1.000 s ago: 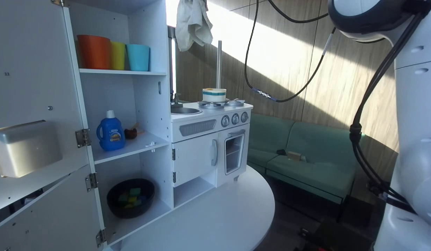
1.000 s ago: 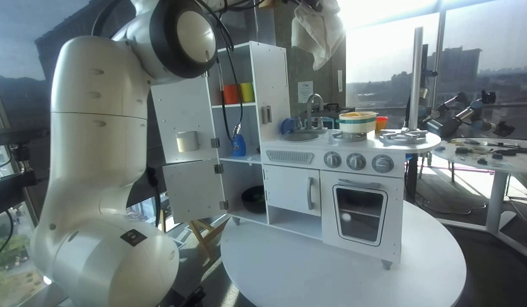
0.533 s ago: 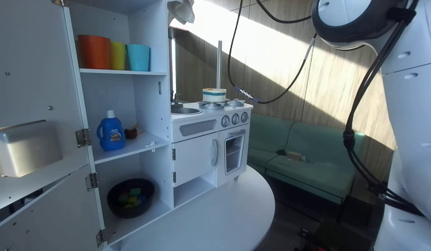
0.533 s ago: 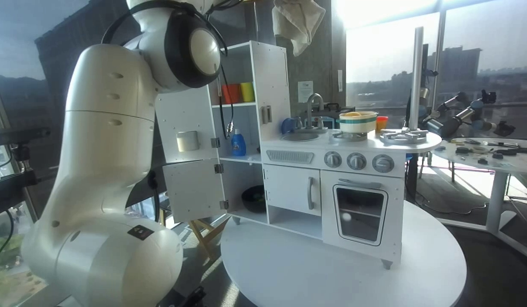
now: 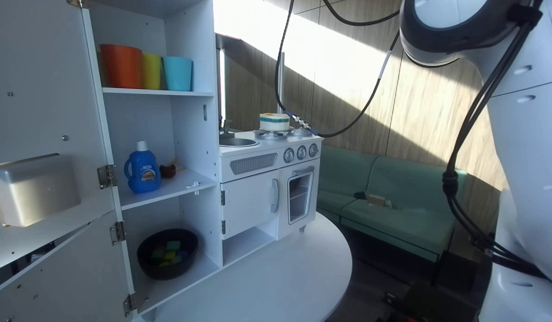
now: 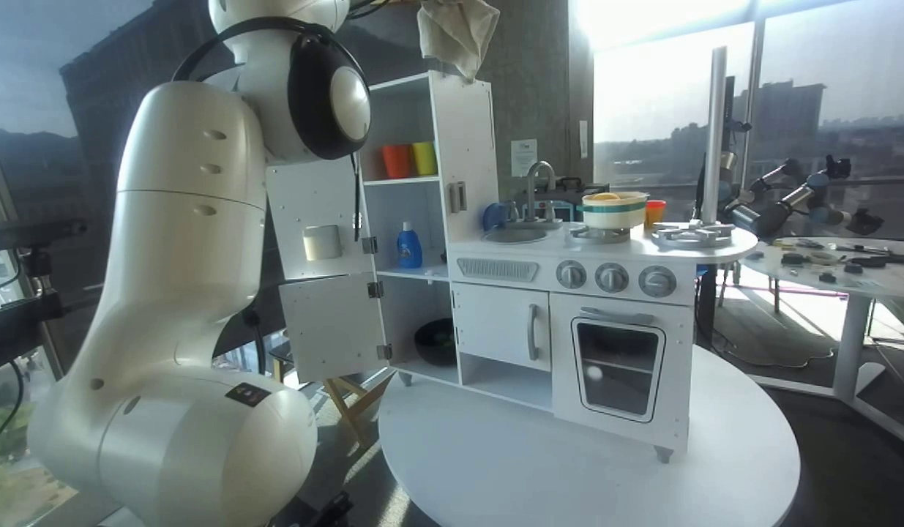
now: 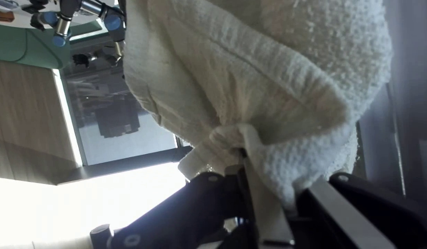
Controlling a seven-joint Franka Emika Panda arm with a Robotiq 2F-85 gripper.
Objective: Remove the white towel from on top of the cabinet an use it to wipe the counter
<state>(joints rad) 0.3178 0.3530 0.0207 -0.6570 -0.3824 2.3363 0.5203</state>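
Note:
The white towel (image 6: 457,35) hangs in the air at the top of an exterior view, just in front of or beside the top of the tall white cabinet (image 6: 466,139). In the wrist view the towel (image 7: 234,79) fills the middle and is bunched between the fingers. My gripper (image 7: 268,183) is shut on it. The gripper is above the frame in both exterior views, and the towel is out of view in an exterior view that shows the cabinet's open shelves (image 5: 157,93). The white counter (image 6: 528,251) with its sink is lower, to the right of the cabinet.
A pot (image 6: 614,211) stands on a burner, near a faucet (image 6: 539,176) and an upright metal post (image 6: 714,132). The cabinet doors (image 5: 48,112) stand open. Cups (image 5: 121,66), a blue bottle (image 5: 143,170) and a black bowl (image 5: 168,255) are on the shelves. A cable (image 5: 343,133) loops down from the arm.
The held towel has moved left towards the cabinet top in an exterior view. It has risen out of the top of an exterior view. The arm's elbow and hanging cable have shifted.

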